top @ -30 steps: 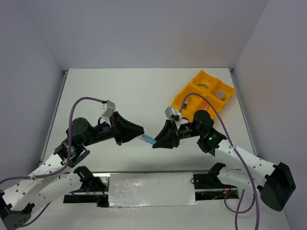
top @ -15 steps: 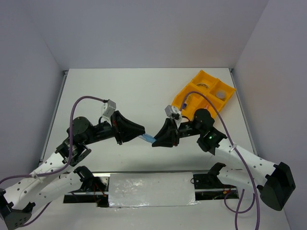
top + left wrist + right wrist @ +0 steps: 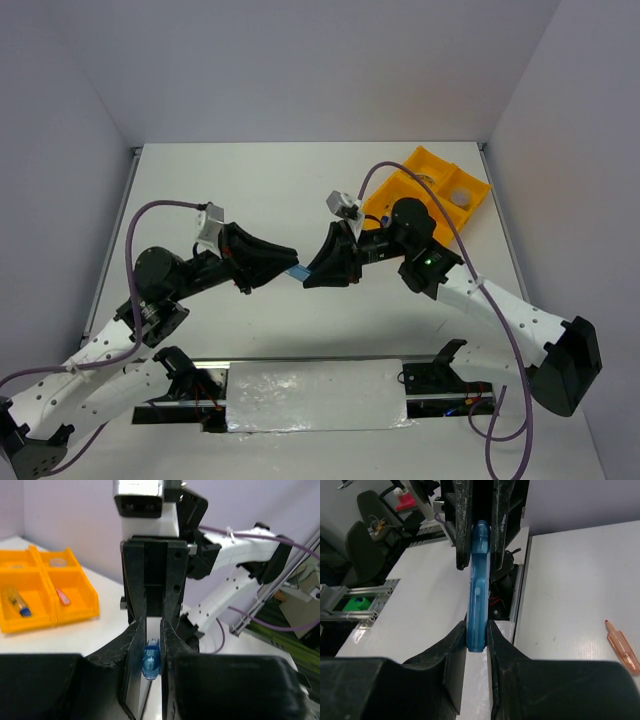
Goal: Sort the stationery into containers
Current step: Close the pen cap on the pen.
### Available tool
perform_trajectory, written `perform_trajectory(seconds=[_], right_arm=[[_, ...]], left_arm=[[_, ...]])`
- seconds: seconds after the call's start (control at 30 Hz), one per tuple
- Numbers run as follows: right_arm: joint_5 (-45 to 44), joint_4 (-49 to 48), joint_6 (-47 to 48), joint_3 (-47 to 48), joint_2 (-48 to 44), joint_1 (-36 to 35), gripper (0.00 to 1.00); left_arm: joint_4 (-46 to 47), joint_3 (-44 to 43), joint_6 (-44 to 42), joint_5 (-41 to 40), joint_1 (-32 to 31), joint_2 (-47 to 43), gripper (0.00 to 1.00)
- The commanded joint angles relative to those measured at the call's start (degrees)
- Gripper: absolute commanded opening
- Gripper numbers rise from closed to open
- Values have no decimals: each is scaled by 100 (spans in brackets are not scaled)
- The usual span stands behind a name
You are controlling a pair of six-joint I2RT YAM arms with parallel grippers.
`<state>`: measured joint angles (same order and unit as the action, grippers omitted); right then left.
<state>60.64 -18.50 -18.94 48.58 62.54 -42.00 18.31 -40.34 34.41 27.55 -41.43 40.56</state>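
The two claws meet tip to tip above the table (image 3: 250, 190), and the blue pen (image 3: 298, 272) bridges the short gap between them. The right claw (image 3: 310, 278) is clenched on one end. Seen from its own wrist, its fingers (image 3: 451, 652) pinch the pen from both sides and the barrel runs straight ahead out of the grip. The left claw (image 3: 288, 268) faces it head on and grasps the other end the same way, its fingers (image 3: 132, 652) pressed against the rounded blue tip. So the pen is held by both at once, level between them and clear of the table.

Behind the right claw, past its wrist and toward the far right corner, sits the yellow tray (image 3: 436, 160). From the left claw it lies off to the left, well apart. One of its compartments holds a blue-tipped stick (image 3: 17, 602), and the compartment beside that holds a pink stick (image 3: 62, 596). The two compartments farther from the left claw hold a round greyish piece (image 3: 57, 561) and a tape ring (image 3: 428, 180).

An orange stick (image 3: 622, 652) lies flat on the table, outside the tray — down to the right of the right claw in its wrist view and well clear of its fingers.
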Motion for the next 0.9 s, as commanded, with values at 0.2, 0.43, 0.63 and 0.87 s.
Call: perform_trajectory(seconds=[0.2, 0.43, 0.63, 0.87], right_arm=[[-808, -830, -558, 1759, 697, -634, 0], [-975, -786, -611, 2069, 830, -661, 0], [-1194, -1242, -699, 840, 663, -669, 0], [-1731, -1296, -838, -32, 522, -433, 0]], left_arm=[[-117, 456, -145, 277, -146, 313, 0], [-361, 668, -145, -38, -216, 181, 0], [-1502, 81, -190, -1549, -216, -109, 10], [-2584, -974, -93, -3561, -216, -75, 99]])
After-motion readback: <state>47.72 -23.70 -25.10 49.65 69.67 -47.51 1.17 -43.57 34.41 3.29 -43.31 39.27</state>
